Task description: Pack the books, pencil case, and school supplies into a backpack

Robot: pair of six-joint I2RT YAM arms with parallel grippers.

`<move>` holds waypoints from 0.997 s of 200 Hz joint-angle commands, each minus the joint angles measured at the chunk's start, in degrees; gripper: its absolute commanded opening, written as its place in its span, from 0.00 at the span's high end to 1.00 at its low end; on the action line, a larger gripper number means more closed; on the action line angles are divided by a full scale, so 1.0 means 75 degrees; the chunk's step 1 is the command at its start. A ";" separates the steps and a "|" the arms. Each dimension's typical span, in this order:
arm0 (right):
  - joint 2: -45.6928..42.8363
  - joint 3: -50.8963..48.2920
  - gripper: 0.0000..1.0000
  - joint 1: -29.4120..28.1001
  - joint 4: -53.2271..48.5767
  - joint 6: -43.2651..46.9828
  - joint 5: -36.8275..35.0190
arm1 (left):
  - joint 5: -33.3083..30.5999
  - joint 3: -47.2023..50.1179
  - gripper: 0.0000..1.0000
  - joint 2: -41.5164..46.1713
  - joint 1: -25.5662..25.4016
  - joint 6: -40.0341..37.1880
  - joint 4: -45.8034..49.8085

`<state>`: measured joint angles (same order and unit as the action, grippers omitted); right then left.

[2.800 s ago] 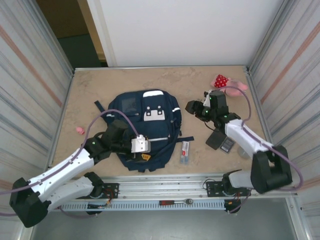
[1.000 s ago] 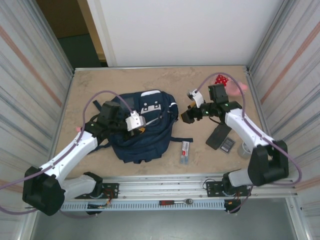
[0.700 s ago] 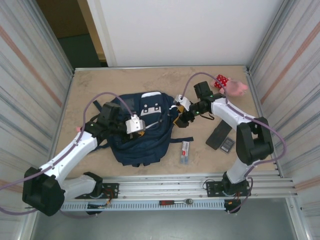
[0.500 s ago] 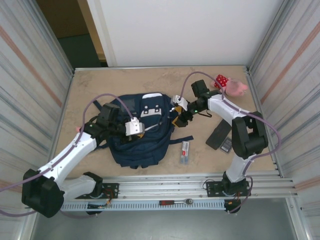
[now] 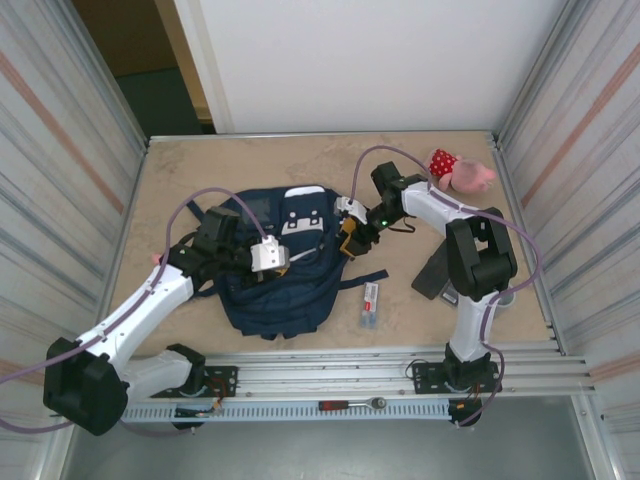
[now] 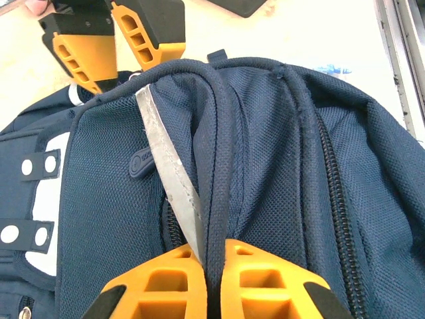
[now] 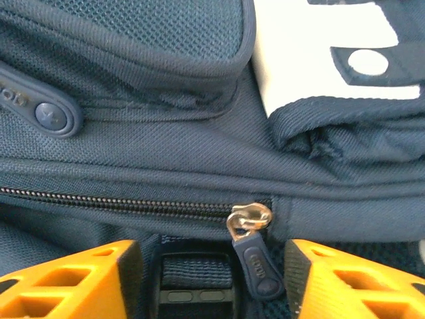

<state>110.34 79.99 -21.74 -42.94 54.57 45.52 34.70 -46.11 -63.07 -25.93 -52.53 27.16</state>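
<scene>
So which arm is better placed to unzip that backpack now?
Right. The right jaws stand open on either side of the zipper pull, seemingly ready to close on it. The left jaws are shut on a fold of the backpack, steadying it.

The left arm (image 5: 150, 300) stretches forward with its elbow bent, and the left claw (image 5: 284, 262) is pinched tight on a ridge of the backpack (image 5: 290, 300). The right arm (image 5: 440, 205) curls inward to its own left, and the right claw (image 5: 347, 238) points down with its fingers (image 7: 73, 279) apart.
</scene>
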 commanded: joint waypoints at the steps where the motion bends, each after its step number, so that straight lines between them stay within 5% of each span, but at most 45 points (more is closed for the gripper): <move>1: 0.0066 0.0276 0.49 0.0009 -0.0859 0.0096 0.0061 | 0.0206 -0.0030 1.00 0.0313 0.0002 0.0040 -0.0814; 34: 0.0174 0.0387 0.63 0.0010 -0.1057 -0.0034 0.0384 | 0.0218 -0.0005 1.00 0.0339 0.0006 0.0055 -0.0925; 68: 0.0556 0.0917 0.58 -0.0012 -0.1103 -0.0547 0.0338 | 0.0330 -0.0003 1.00 0.0358 0.0001 0.0055 -0.0926; 95: 0.0834 0.1223 0.63 -0.0043 -0.1125 -0.0723 0.0025 | 0.0328 0.0001 1.00 0.0424 0.0007 0.0083 -0.0946; 157: 0.0509 0.1076 1.00 -0.0008 -0.1171 -0.1031 -0.0365 | -0.0492 0.0141 1.00 0.0405 -0.0023 0.0327 -0.1112; 199: 0.0013 0.0858 1.00 -0.0018 -0.1166 -0.1332 0.0120 | -0.1218 0.0188 1.00 0.0303 -0.0206 0.0390 -0.1239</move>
<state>114.43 87.74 -21.65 -49.82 46.74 43.55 29.45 -44.31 -62.28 -27.07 -50.52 23.57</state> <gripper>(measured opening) 0.061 0.069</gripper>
